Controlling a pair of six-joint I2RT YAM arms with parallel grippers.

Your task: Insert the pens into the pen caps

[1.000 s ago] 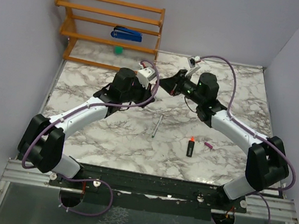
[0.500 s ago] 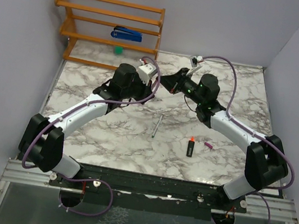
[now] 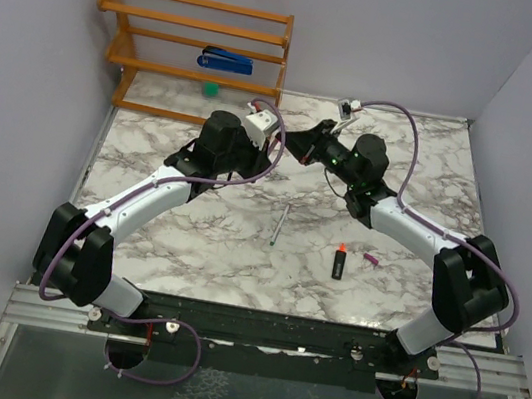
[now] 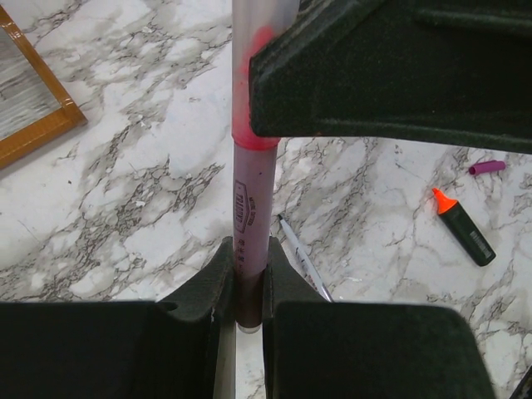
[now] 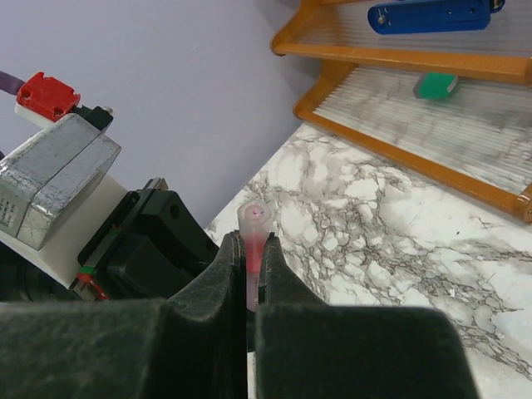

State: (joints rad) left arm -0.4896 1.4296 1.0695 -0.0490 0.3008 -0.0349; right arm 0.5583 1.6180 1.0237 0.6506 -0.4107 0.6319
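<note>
Two grippers join pen and cap above a marble table [image 3: 189, 238].
The left gripper [image 4: 248, 264] clamps a slim pink pen [image 4: 249, 199]; the right gripper [image 5: 247, 249] pinches a pale pink cap [image 5: 253, 218] over its tip — press straight along the barrel. Nearer lie a black orange-tipped marker [image 3: 338, 264], magenta cap [image 3: 370, 260] and silver-grey pen [image 3: 279, 224], none obstructing; far back, a wooden rack [image 3: 165, 67].

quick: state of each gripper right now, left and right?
Left gripper: closed, holding the pink pen.
Right gripper: closed, holding the pale pink cap.
</note>
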